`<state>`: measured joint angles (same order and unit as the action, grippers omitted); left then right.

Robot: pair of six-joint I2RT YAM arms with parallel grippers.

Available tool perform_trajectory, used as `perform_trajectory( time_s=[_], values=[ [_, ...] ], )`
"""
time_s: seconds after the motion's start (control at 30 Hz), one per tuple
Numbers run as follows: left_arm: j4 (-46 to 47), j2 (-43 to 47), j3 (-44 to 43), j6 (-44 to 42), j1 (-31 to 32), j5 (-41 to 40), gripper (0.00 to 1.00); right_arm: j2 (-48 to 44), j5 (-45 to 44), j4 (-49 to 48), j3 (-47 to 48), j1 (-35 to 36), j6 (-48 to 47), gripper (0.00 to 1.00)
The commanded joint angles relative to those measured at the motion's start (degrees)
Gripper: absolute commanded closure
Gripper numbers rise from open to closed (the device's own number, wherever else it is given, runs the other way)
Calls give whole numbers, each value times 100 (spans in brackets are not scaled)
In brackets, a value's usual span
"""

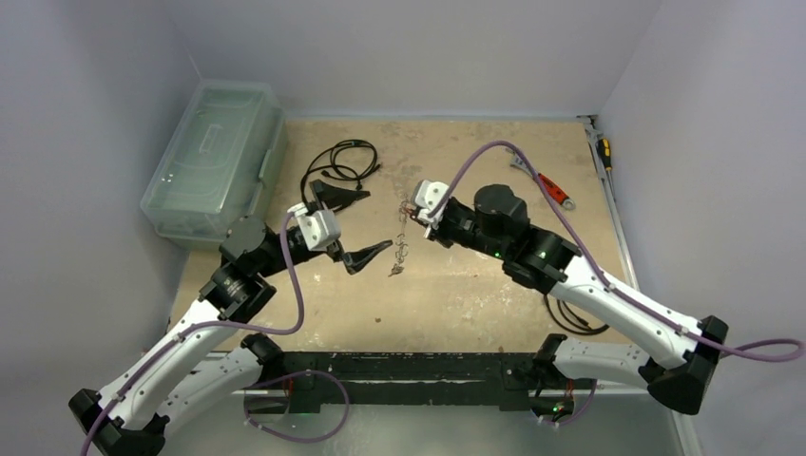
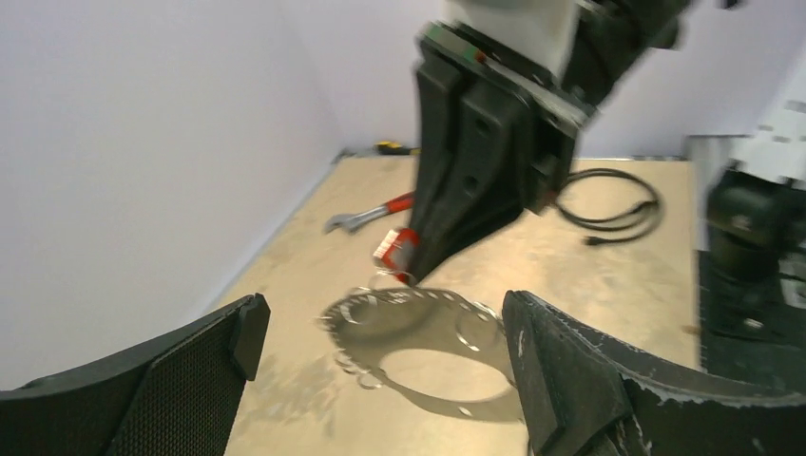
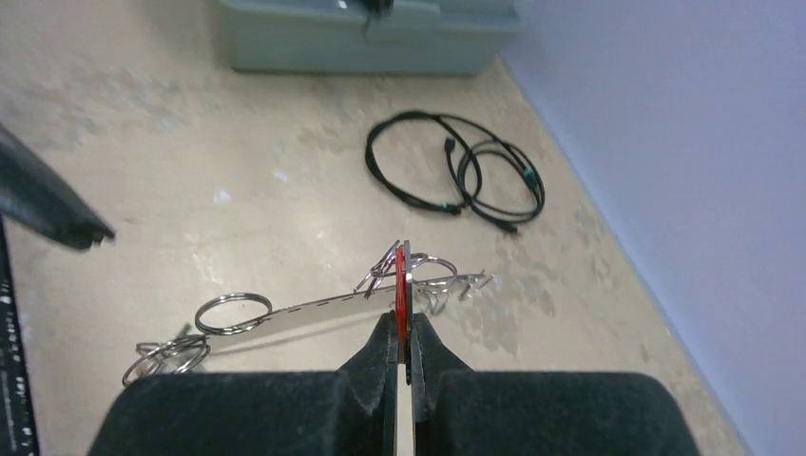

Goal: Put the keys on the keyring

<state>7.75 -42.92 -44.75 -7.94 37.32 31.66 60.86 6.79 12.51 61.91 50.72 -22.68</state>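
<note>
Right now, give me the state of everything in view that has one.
right hand, shut on the red tag.
left hand, open, empty.
keyring, hanging in the air from the tag.
storage box, lid closed.
black cable, coiled, lying loose.
wrench, lying flat.

We see L gripper (image 1: pixel 364 226) spread wide beside the keyring (image 1: pixel 399 249), which trails twd us from the red tag (image 1: pixel 407 205) nipped at R gripper (image 1: pixel 415 212) tip. Black cable (image 1: pixel 340 161) behind, clear box (image 1: pixel 214 157) far left.
</note>
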Motion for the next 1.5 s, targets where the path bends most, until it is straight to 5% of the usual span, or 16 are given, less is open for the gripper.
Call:
perform_trajectory(
  time_s=[0.0, 0.33, 0.97, 1.27, 1.47],
  values=[
    [-233, 229, 65, -477, 26, -1964, 3, 371, -1081, 304, 434, 138, -150, 100],
    [-351, 468, 405, -716, 24, -4228, 8, 1307, -1320, 137, 780, 140, 501, 100],
    [-494, 723, 471, -760, 30, -4884, 10, 4355, -1636, 651, 3161, 166, 2055, 100],
    [-527, 716, 461, -796, 29, -4915, 11, 4535, -1224, 609, 2719, 154, 2863, 100],
    [-528, 665, 474, -814, 28, -4869, 12, 4373, -1271, 470, 1571, -7, 2910, 100]
  ],
)
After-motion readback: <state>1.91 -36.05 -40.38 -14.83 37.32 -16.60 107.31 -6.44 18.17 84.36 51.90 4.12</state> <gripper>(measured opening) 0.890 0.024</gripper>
